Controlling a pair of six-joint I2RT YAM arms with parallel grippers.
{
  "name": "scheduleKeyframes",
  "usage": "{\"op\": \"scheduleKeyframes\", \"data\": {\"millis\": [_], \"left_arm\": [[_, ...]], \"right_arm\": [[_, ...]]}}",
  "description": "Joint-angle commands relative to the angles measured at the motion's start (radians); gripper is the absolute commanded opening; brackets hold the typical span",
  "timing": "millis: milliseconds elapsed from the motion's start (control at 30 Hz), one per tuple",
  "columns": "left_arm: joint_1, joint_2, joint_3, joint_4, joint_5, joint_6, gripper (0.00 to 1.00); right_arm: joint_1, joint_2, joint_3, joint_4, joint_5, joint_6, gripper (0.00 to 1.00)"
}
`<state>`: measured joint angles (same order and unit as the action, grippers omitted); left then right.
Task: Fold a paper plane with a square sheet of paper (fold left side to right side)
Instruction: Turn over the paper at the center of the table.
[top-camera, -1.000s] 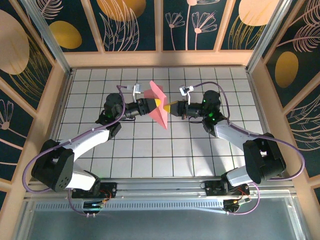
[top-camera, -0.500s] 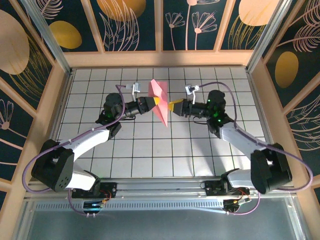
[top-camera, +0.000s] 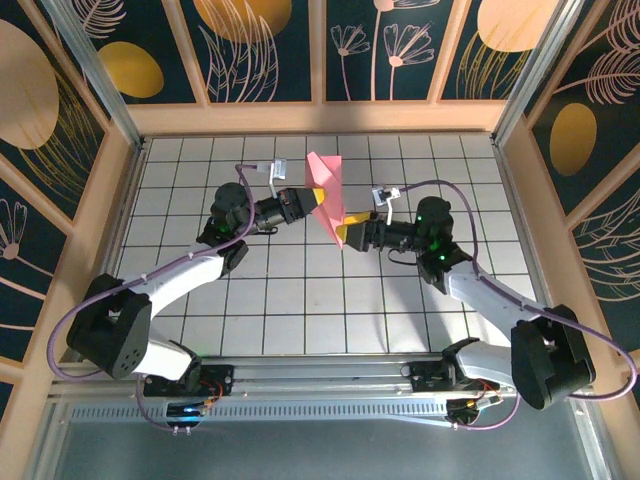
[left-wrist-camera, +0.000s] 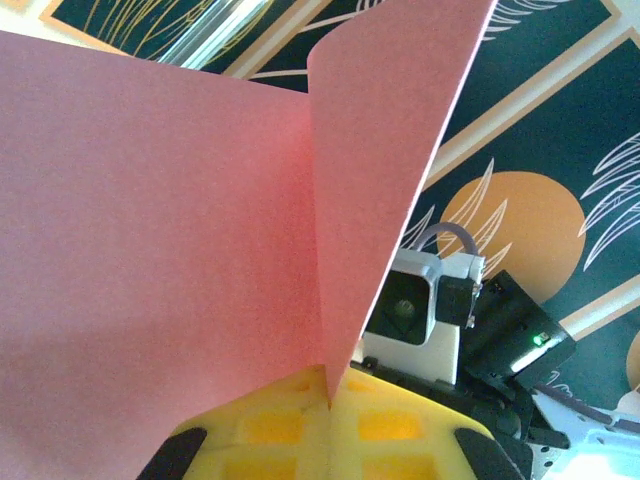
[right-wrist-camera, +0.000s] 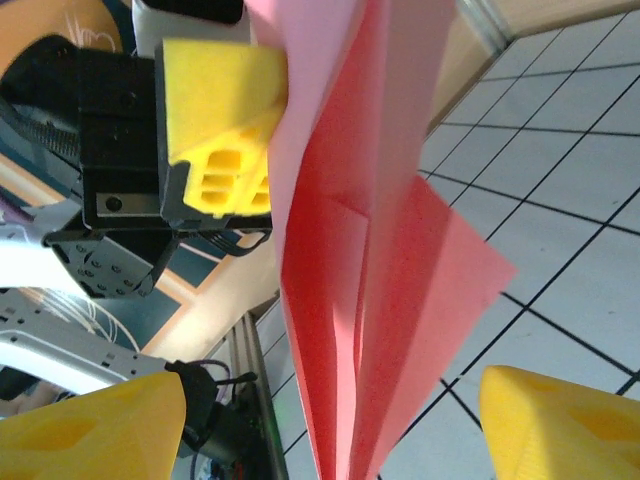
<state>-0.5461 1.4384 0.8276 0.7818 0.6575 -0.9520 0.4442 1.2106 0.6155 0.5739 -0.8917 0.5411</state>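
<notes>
White tiles ruled with a dark grid cover the table (top-camera: 200, 300), which is boxed in by dark blue wall panels (top-camera: 260, 40) painted with orange discs and pale leaves. Both arms reach in from the near edge and bend toward each other over the far half of the table. The left arm (top-camera: 170, 285) sweeps up from the left and the right arm (top-camera: 490, 290) from the right.

Between their ends the paper plane (top-camera: 326, 185) is held up off the table. It stands on edge, with its broad end toward the far wall and its point toward the near side. The salmon-pink paper is already folded into several layers. The right wrist view shows creased flaps lying over one another and narrowing downward, with one corner flap (right-wrist-camera: 450, 250) sticking out to the side.

The left gripper (top-camera: 313, 199) is clamped onto the plane's left face, partway along its length. In the left wrist view its yellow pads (left-wrist-camera: 270, 430) meet at a crease, with the paper pinched between them and fanning out above.

The right gripper (top-camera: 345, 228) sits at the pointed near end of the plane with its jaws spread wide. Its two yellow fingers (right-wrist-camera: 90, 425) stand well apart on either side of the paper's tip. Neither one presses the paper, so this gripper holds nothing.
</notes>
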Motion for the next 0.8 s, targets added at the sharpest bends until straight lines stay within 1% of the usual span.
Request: {"op": "scheduleKeyframes", "data": {"millis": [0,67,133,333,400,433,533,600,667,767], "left_arm": [[-0.009,0.017,0.035,0.060,0.033,-0.010,0.01],[-0.011,0.022,0.037,0.060,0.037,-0.011,0.01],[-0.011,0.025,0.038,0.061,0.044,-0.016,0.02],[-0.012,0.045,0.047,0.067,0.066,-0.029,0.03],[-0.012,0.047,0.047,0.065,0.062,-0.027,0.05],[-0.012,0.047,0.048,0.063,0.062,-0.026,0.07],[-0.012,0.041,0.048,0.042,0.045,-0.009,0.14],[-0.012,0.029,0.055,-0.010,0.016,0.025,0.26],[-0.012,0.013,0.064,-0.079,-0.025,0.067,0.38],[-0.011,-0.025,0.067,-0.198,-0.128,0.135,0.49]], "right_arm": [[0.014,0.039,0.029,0.118,-0.043,0.037,0.76],[0.012,0.057,0.049,0.136,-0.044,0.038,0.73],[0.008,0.068,0.071,0.138,-0.046,0.030,0.67],[-0.014,0.085,0.109,0.129,-0.058,0.030,0.43],[-0.021,0.084,0.113,0.114,-0.056,0.026,0.34],[-0.021,0.084,0.113,0.110,-0.055,0.025,0.31],[-0.022,0.078,0.112,0.078,-0.039,0.012,0.16],[-0.022,0.072,0.120,0.036,-0.021,-0.009,0.08],[-0.022,0.063,0.126,-0.009,0.000,-0.033,0.03],[-0.021,0.046,0.137,-0.086,0.047,-0.078,0.00]]}}
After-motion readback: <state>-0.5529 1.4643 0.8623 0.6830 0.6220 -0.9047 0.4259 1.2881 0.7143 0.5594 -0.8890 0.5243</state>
